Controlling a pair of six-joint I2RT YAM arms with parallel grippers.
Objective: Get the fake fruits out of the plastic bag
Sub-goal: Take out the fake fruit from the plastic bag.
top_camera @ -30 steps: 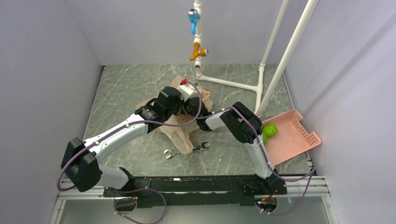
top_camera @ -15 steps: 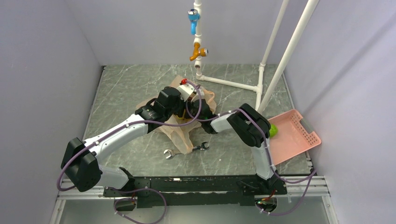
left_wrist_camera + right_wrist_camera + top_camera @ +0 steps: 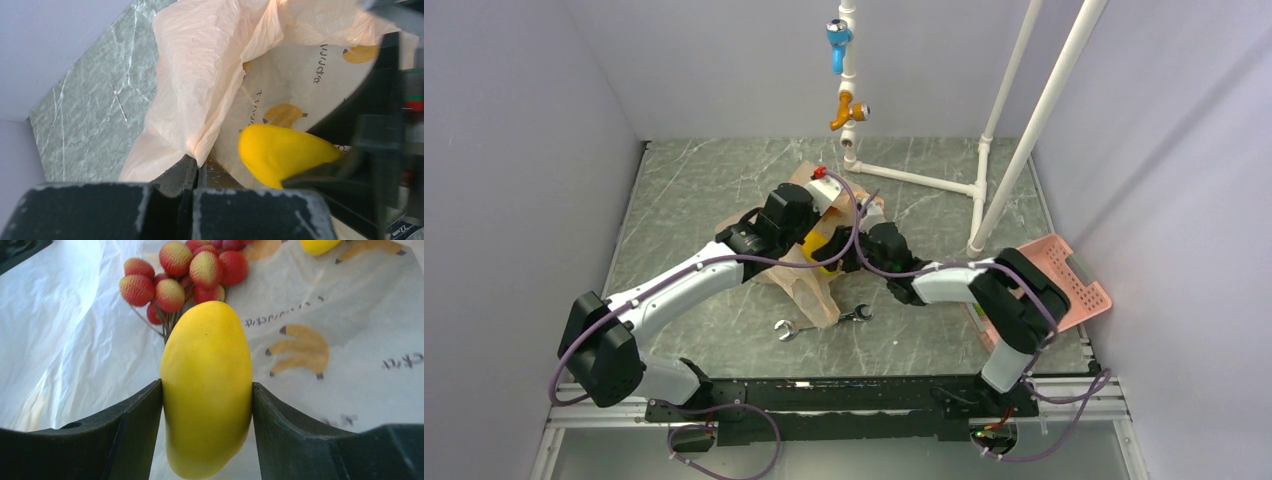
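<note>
Right gripper (image 3: 206,395): jaws pinching the yellow fruit (image 3: 206,365) inside the plastic bag (image 3: 200,75), red lychee bunch (image 3: 185,275) just beyond. Left gripper (image 3: 194,172): jaws pressed together on the bag's edge. Bag lies mid-desk (image 3: 684,180)

The right arm (image 3: 1014,300) has swung out over the pink basket (image 3: 1079,290), hiding the green fruit, and the right gripper (image 3: 206,405) now clasps the yellow fruit (image 3: 206,360) at the plastic bag (image 3: 809,290).

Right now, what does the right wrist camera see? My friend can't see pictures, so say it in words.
The right gripper squeezes a smooth yellow fruit between its two dark fingers, inside the pale plastic bag. Beyond it lies a bunch of red lychees on the bag's banana-printed lining.
</note>
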